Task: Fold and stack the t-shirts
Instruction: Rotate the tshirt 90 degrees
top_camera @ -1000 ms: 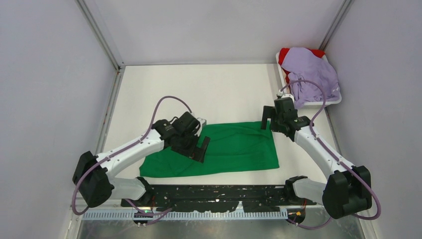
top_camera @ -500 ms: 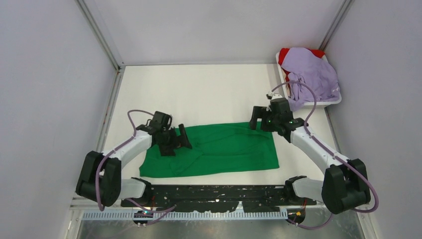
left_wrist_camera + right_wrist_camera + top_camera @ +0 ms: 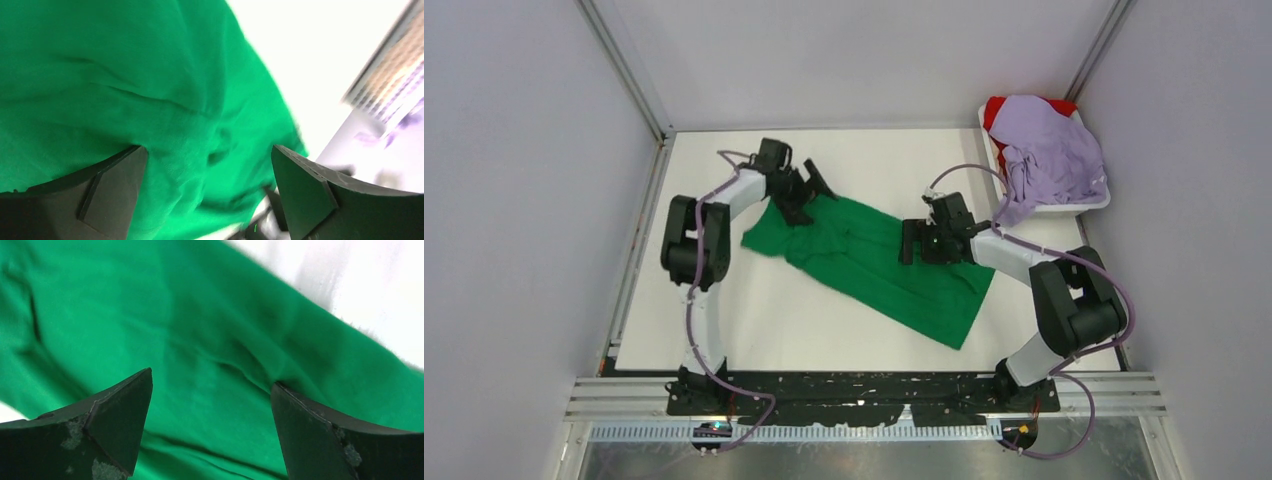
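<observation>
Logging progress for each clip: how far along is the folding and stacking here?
Done: nothing folded neatly or stacked. In hand: the bright green cloth t-shirt lies rumpled, diagonal on the white table, left jaws and right jaws open over it. Remaining: the pale lavender cloth t-shirt and the red cloth t-shirt beneath it, heaped in the white rectangular tray.
</observation>
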Robot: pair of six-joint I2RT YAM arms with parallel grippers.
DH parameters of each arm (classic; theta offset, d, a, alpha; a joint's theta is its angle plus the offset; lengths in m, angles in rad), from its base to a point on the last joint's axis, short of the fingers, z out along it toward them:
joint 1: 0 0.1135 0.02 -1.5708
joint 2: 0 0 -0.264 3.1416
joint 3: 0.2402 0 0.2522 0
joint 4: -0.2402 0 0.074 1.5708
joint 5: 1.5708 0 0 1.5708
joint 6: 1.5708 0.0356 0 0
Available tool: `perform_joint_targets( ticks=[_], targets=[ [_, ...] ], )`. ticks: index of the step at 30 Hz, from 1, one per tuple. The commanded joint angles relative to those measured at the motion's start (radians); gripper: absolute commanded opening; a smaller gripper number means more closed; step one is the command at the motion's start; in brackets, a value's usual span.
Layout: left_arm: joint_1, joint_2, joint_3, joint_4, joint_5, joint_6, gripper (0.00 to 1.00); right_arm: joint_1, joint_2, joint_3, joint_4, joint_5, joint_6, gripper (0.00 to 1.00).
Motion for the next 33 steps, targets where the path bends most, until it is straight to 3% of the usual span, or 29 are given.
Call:
perform_joint_targets(
  ticks=[1, 4, 7, 10, 12, 19, 24, 33],
  targets=[
    [0.002, 0.264, 0.512, -0.065, -0.122, 0.008, 1.0, 0.051, -0.047, -0.039, -0.074, -0.055, -0.034, 0.95],
    [-0.038, 0.492, 0.903, -0.084, -0.12, -0.062, 1.0, 0.119, -0.098, -0.085, -0.131, -0.134, -0.068, 0.95],
    [-0.066, 0.688, 1.095, 0.067, -0.024, -0.235, 1.0, 0.221, -0.114, -0.112, -0.134, -0.257, -0.079, 0.95],
    [-0.087, 0.78, 1.091, 0.304, 0.008, -0.417, 1.0, 0.303, -0.108, -0.117, -0.061, -0.417, -0.079, 0.95],
    [-0.102, 0.791, 1.088, 0.393, -0.009, -0.454, 1.0, 0.342, -0.095, -0.104, 0.048, -0.488, -0.062, 0.96],
    [-0.119, 0.742, 1.065, 0.444, -0.139, -0.392, 1.0, 0.448, 0.072, 0.055, 0.085, -0.555, -0.092, 0.95],
    [-0.133, 0.786, 1.096, 0.521, -0.152, -0.444, 1.0, 0.486, 0.2, 0.141, 0.112, -0.572, -0.089, 0.95],
    [-0.186, 0.848, 1.199, 0.544, -0.138, -0.457, 1.0, 0.499, 0.285, 0.242, 0.089, -0.591, -0.11, 0.95]
  ],
)
